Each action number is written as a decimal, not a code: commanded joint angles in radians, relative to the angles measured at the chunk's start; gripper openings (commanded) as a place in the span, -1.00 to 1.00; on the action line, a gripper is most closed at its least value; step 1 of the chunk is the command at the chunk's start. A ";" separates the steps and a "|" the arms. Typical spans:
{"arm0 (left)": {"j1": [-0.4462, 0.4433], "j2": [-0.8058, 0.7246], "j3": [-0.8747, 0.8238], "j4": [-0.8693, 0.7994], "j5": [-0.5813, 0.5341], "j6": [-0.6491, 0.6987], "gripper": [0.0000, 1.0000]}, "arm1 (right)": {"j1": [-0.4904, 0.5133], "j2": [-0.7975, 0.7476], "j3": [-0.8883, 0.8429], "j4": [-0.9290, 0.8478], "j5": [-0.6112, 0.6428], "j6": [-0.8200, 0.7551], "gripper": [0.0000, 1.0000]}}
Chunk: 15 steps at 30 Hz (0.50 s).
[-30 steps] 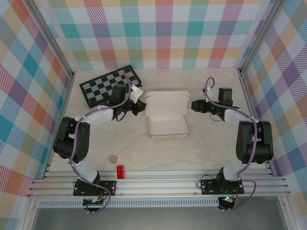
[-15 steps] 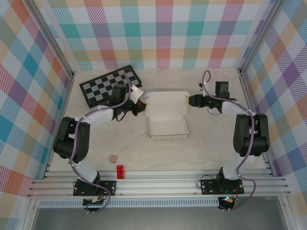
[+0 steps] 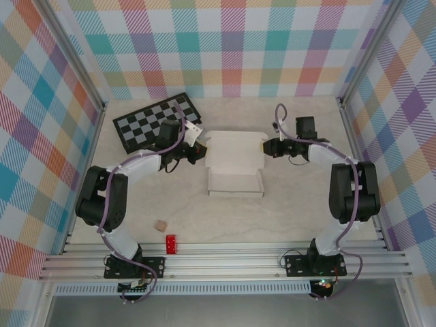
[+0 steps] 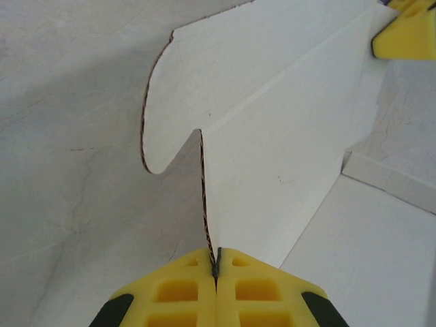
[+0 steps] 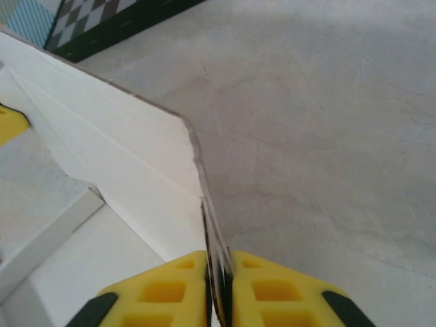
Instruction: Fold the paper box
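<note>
- The plain white thin cardboard paper box sits mid-table, between the two arms. Its shallow tray is nearest the arm bases and its lid panel rises from the far side.
- The left fingers are clenched on the lid's left edge, just below a rounded ear tab; the wrist view shows the card pinched between the yellow pads.
- The right fingers are still closing on the lid's right edge, with the card's thin edge running down between the pads.
- Judged from this, the step in hand is closing the lid, as the tray walls look already formed.
- The next move calls for both arms to swing the lid toward the tray together and evenly, so the thin card does not twist or tear. The ear tabs and front flap then need steering inside the walls.
- The tray's white floor shows bare, with nothing lying in it.
- A black-and-grey checkerboard lies near the far left of the pale marbled table, one corner close to the box.
</note>
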 commanded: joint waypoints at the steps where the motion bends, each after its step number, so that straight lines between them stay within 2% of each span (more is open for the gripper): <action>1: -0.042 -0.025 0.029 0.043 -0.032 -0.057 -1.00 | 0.031 -0.074 -0.053 0.049 0.105 0.058 -0.81; 8: -0.117 -0.072 -0.006 0.119 -0.219 -0.160 -1.00 | 0.097 -0.189 -0.089 0.081 0.316 0.291 -0.84; 15: -0.220 -0.141 -0.130 0.251 -0.502 -0.346 -1.00 | 0.242 -0.312 -0.151 0.166 0.565 0.498 -0.85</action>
